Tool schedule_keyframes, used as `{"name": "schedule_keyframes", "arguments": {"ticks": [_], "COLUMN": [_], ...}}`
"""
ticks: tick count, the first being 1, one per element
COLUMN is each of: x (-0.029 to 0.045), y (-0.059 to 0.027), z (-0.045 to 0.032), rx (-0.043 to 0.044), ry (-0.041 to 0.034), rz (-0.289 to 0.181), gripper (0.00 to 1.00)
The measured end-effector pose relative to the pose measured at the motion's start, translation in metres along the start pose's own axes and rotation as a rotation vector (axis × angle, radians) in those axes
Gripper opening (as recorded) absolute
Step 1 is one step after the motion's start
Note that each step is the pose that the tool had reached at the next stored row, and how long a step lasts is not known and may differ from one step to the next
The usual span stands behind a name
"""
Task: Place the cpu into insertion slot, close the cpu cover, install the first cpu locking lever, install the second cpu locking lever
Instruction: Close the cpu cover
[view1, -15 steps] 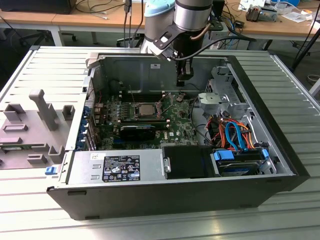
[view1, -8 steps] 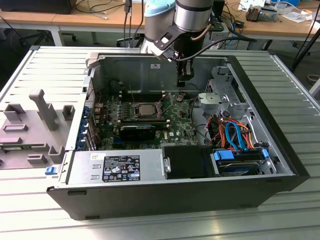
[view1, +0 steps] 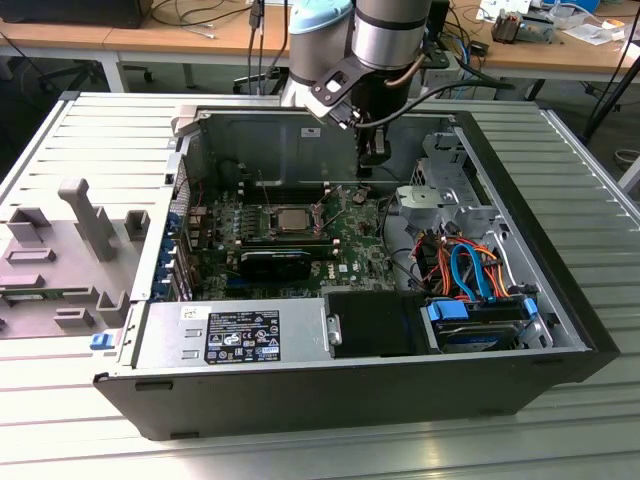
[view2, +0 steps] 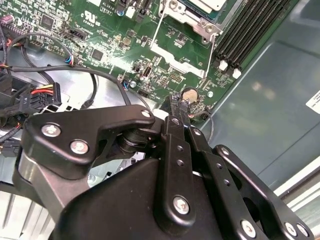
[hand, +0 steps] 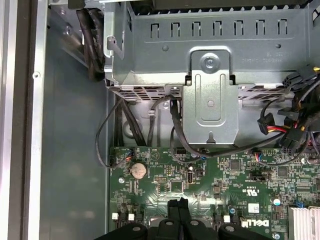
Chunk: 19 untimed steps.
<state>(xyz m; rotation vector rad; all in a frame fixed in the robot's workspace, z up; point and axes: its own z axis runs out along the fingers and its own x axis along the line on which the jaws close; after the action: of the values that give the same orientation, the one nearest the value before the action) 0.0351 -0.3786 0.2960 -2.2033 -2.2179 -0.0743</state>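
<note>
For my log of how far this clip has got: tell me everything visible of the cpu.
The cpu is a small flat square with a dull silver-grey metal top. It lies level in the silvery-framed socket of the green motherboard. The end effector hangs apart from it, toward the exterior view's right, not touching it.

Bright, even room light.
Pale glare lay on the case wall (view2: 260, 95); the gripper (view2: 179, 101) looked flat black.
</note>
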Motion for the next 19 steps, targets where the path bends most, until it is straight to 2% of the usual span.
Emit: {"name": "schedule_keyframes", "arguments": {"ticks": [6,19], "x": [0.0000,-0.0003], "y": [0.0001,0.0020], "z": [0.0012,0.0065], "rx": [0.0014,0.0015], "ry": [0.0008,0.0007], "rz": [-0.032,-0.033], "gripper": [0.11,0.11]}}
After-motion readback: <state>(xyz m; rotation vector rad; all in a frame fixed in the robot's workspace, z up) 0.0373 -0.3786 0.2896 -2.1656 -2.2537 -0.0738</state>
